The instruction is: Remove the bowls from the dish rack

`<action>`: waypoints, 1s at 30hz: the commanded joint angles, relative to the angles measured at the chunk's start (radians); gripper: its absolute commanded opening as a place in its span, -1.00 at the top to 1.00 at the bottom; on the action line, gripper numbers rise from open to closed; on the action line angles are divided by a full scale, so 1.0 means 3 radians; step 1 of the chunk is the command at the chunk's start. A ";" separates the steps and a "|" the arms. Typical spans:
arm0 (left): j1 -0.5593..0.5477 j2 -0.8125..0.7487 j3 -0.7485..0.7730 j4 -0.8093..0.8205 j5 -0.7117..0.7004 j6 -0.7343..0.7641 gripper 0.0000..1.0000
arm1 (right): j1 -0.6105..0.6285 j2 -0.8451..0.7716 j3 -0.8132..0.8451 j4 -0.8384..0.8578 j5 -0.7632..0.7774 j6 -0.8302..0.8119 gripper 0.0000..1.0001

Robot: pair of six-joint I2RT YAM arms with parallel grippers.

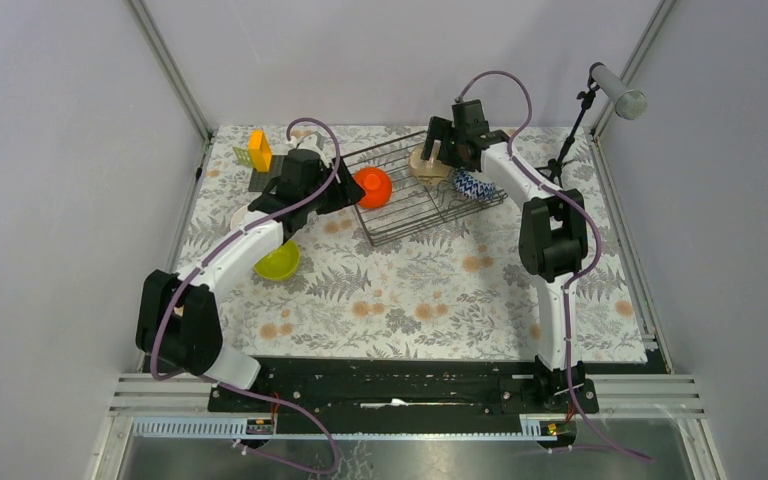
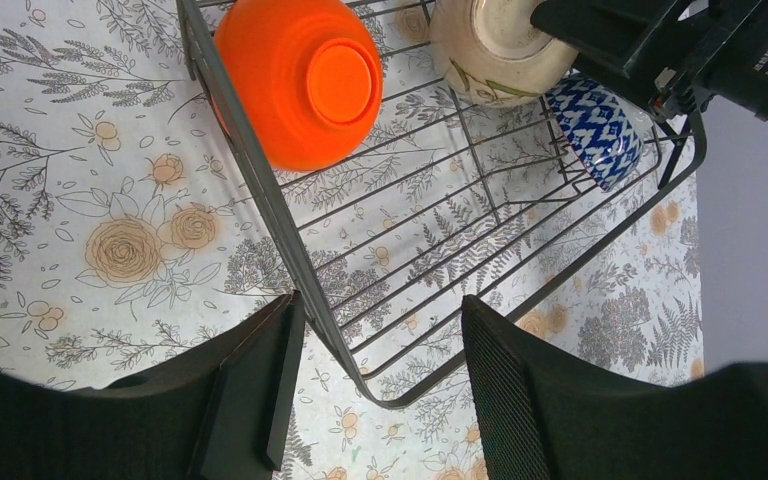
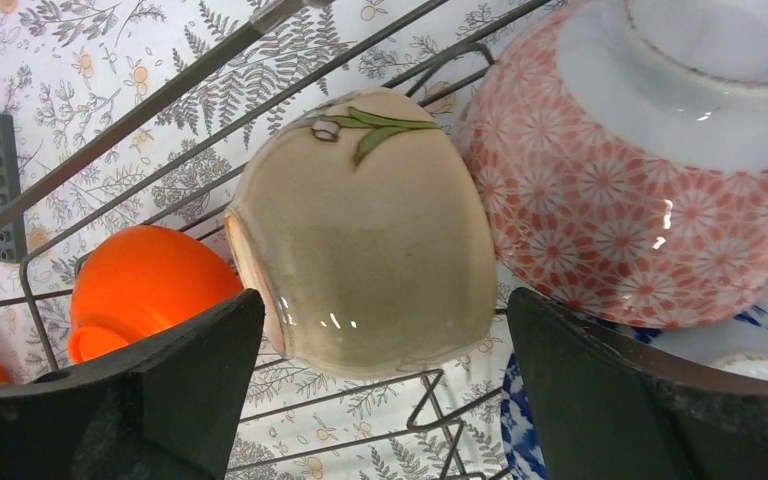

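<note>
Right gripper (image 3: pixel 385 300): jaws wide, nothing gripped, straddling cream bowl (image 3: pixel 360 230); contact not discernible. Bowl lies on its side in dish rack (image 3: pixel 130 120), axis running finger to finger, pink patterned bowl (image 3: pixel 640 190) just beside. Left gripper (image 2: pixel 380 305): jaws apart, empty, over rack corner, orange bowl (image 2: pixel 300 80) ahead. Right arm nearer cream bowl.

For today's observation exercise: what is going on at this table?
The job is unloading bowls from a dish rack. The right gripper is open, fingers either side of the cream bowl. The left gripper hangs open and empty over the rack's rim, near the orange bowl. The pink patterned bowl and blue-and-white bowl also sit in the rack; a yellow-green bowl lies on the table.
</note>
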State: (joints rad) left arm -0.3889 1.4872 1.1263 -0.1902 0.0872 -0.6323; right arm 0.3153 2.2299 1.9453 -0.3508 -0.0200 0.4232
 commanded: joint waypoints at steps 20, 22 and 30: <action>0.0031 -0.0195 -0.0036 0.0024 -0.0078 0.0071 -0.27 | -0.0042 0.0101 -0.0161 0.0482 -0.0260 -0.0171 -0.75; 0.0028 -0.0206 -0.0040 0.0030 -0.0080 0.0072 -0.27 | -0.0036 0.0002 -0.0249 0.0560 -0.0268 -0.0164 -0.64; 0.0051 -0.0226 -0.0023 0.0055 -0.0054 0.0071 -0.26 | -0.0039 -0.0285 -0.0408 0.0712 -0.0492 -0.0030 -0.34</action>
State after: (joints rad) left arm -0.3828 1.4601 1.1183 -0.1932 0.0746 -0.6250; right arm 0.3065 2.2230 1.8404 -0.1791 -0.1299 0.4053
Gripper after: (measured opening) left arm 0.634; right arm 0.784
